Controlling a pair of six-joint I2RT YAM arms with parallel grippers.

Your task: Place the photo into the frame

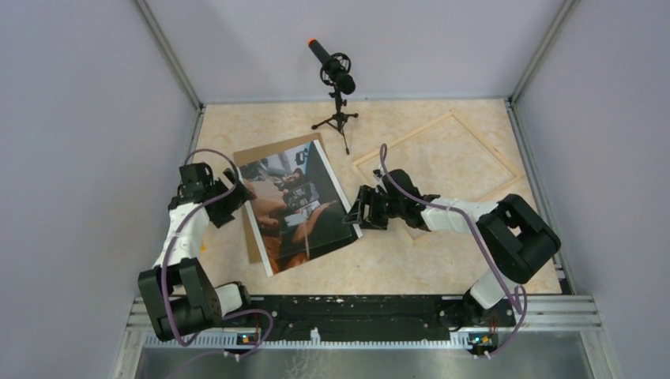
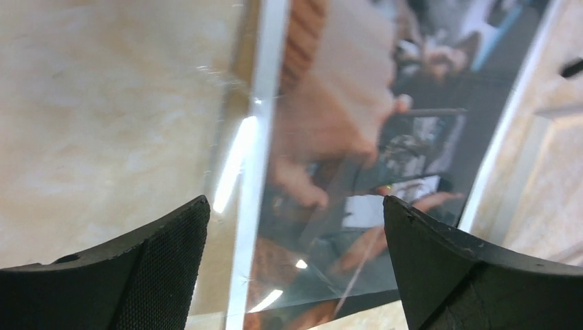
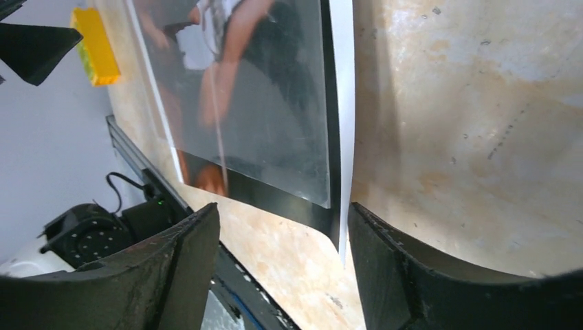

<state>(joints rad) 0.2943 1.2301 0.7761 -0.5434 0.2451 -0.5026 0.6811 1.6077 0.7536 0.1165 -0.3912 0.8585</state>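
The large glossy dark print of people (image 1: 296,205) is lying on a plain brown board (image 1: 261,151), apart from the pale wooden rectangular frame (image 1: 403,138), while the left tool (image 2: 295,213) and the right tool (image 3: 285,213), both released, are straddling its opposite edges, likely risking a crease if pinching unevenly.

A robotics lab cell: plain grey walls (image 1: 79,118) box in a table (image 1: 442,268), a microphone (image 1: 336,71) at twelve o'clock, a metal rail (image 1: 355,304) at six.

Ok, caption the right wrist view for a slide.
Right pincer, jaws apart, straddles the photo corner over the table.
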